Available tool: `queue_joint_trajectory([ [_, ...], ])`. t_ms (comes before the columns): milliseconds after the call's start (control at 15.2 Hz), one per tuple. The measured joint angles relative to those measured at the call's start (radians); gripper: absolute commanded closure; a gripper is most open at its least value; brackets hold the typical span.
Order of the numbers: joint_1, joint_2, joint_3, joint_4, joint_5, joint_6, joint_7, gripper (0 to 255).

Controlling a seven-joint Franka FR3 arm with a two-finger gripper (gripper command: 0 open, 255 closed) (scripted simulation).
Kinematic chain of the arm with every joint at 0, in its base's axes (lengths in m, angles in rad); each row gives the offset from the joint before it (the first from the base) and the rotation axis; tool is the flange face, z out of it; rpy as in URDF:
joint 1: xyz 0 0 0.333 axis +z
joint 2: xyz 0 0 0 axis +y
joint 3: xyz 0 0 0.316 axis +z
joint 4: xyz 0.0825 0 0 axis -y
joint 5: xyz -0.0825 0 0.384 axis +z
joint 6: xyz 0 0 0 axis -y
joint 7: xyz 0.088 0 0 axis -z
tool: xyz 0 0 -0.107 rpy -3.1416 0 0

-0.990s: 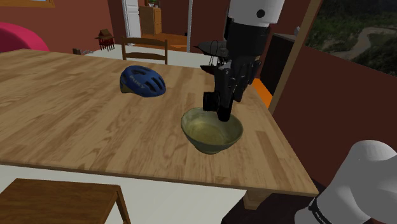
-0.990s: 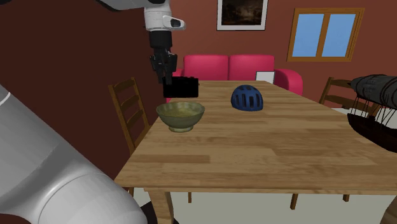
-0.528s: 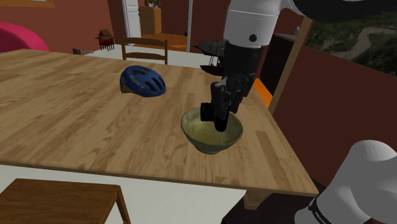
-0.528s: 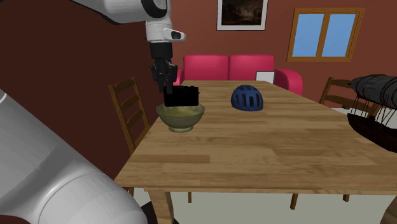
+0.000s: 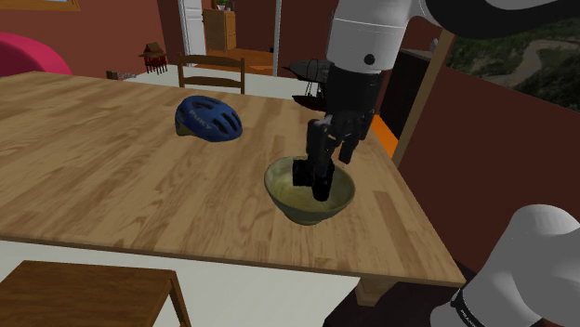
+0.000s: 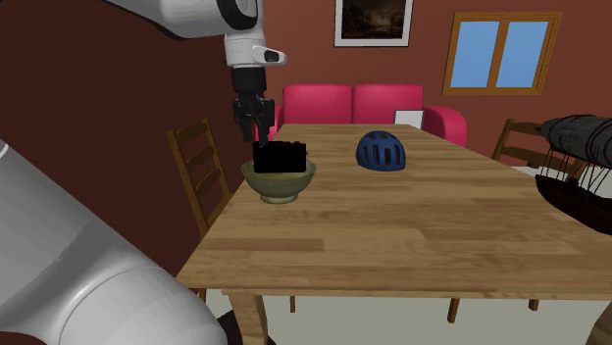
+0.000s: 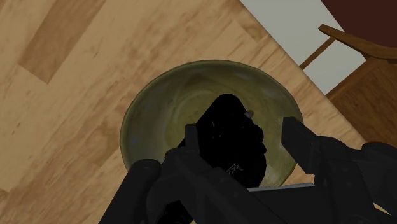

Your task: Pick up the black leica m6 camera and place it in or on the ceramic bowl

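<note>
The black camera rests inside the olive-green ceramic bowl, near the table edge in the shoulder view's right. My gripper hangs just above it, tilted, its fingers spread. In the wrist view the camera lies on the bowl's floor between the fingers of the gripper; a strip of bowl shows between the camera and one finger. In the second exterior view the camera pokes above the bowl's rim and the gripper stands over its left end.
A blue bicycle helmet lies on the wooden table beyond the bowl. A wooden chair stands at the table edge beside the bowl. A dark model ship sits at the second exterior view's right. A red sofa is behind.
The gripper carried the camera down into the bowl, then its fingers spread and let go. The camera now sits lower, on the bowl.
</note>
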Motion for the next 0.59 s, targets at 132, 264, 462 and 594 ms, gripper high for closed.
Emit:
queue_joint_trajectory([
  [132,0.0,0.0,0.0,0.0,0.0,0.0,0.0,0],
  [264,0.0,0.0,0.0,0.0,0.0,0.0,0.0,0],
  [462,-0.002,0.007,-0.002,0.048,-0.004,-0.04,0.003,0],
  [594,-0.006,0.02,-0.005,0.119,-0.009,-0.098,0.006,0],
])
